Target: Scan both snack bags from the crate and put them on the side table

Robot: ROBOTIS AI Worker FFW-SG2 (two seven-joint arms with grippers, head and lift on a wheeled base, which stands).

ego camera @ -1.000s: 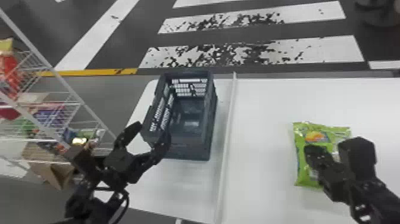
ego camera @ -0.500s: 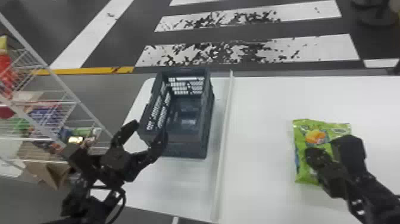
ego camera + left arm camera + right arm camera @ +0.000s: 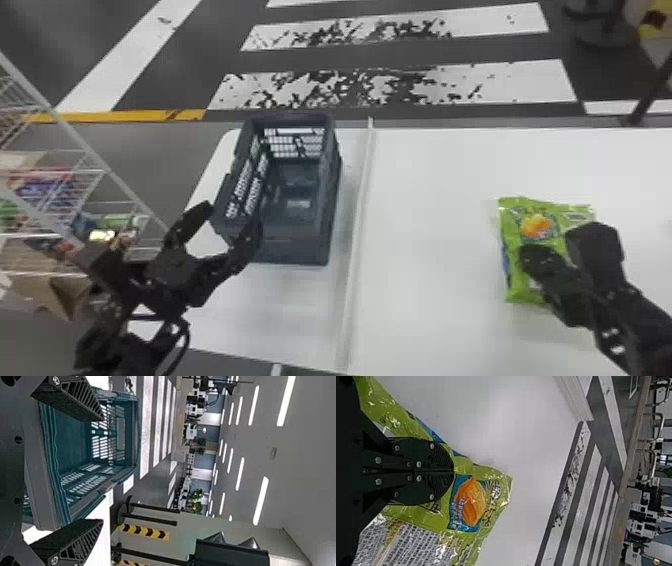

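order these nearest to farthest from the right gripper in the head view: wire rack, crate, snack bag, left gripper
From the right gripper:
1. Snack bag, right at it
2. Crate, to its left
3. Left gripper, by the crate
4. Wire rack, far left

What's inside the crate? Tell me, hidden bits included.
The crate's visible floor is bare save for a pale patch; its near wall hides the nearest strip.

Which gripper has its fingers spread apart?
The left gripper, at the crate. The right gripper has its fingers together, at the green snack bag.
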